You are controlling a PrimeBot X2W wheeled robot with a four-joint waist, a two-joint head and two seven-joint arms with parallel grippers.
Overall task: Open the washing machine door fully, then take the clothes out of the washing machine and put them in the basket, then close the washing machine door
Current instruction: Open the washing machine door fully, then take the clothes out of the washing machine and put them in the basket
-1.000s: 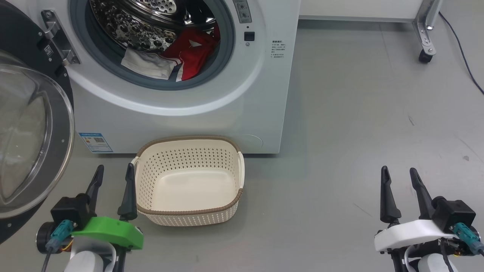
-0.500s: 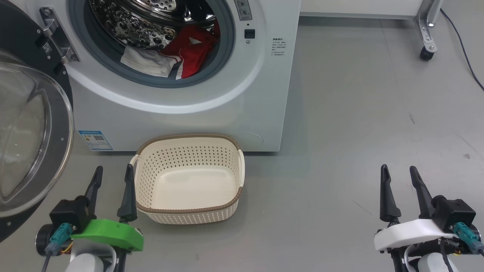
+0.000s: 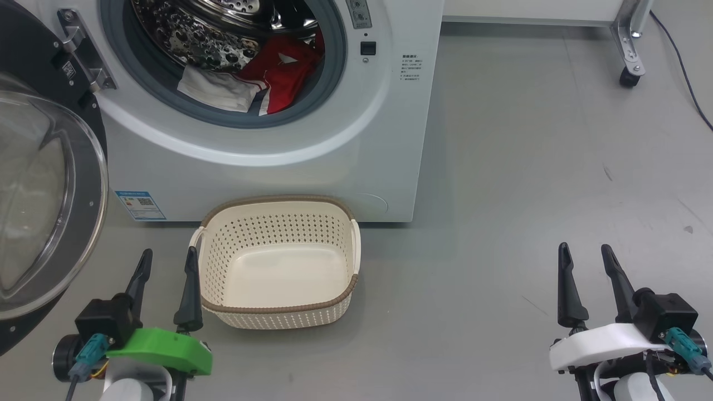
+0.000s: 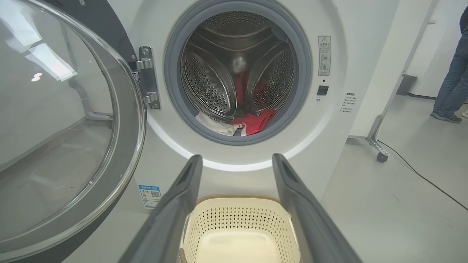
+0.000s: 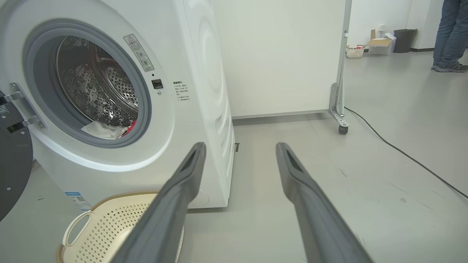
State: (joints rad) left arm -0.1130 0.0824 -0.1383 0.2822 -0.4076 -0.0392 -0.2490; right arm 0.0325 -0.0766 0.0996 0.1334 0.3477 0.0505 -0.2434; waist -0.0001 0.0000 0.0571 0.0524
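Note:
The white washing machine (image 3: 312, 161) stands ahead with its door (image 3: 44, 200) swung open to the left, glass bowl facing me. At the drum's mouth lie the clothes: a red garment (image 3: 281, 75) and a white one (image 3: 214, 89), also seen in the left wrist view as red garment (image 4: 256, 120) and white garment (image 4: 215, 126). The cream basket (image 3: 278, 312) sits empty on the floor before the machine. My left gripper (image 3: 167, 259) is open just left of the basket. My right gripper (image 3: 585, 253) is open over bare floor far to the right.
A white panel on a metal wheeled foot (image 3: 628, 55) stands behind the machine on the right, with a black cable (image 3: 682, 72) running across the floor. A person's legs (image 5: 449, 33) stand far off at the right. Boxes and a bin (image 5: 384, 44) sit against the far wall.
The whole head view has shifted slightly, so the camera moved a little. Both grippers stay open and low; the clothes, basket and door are unchanged.

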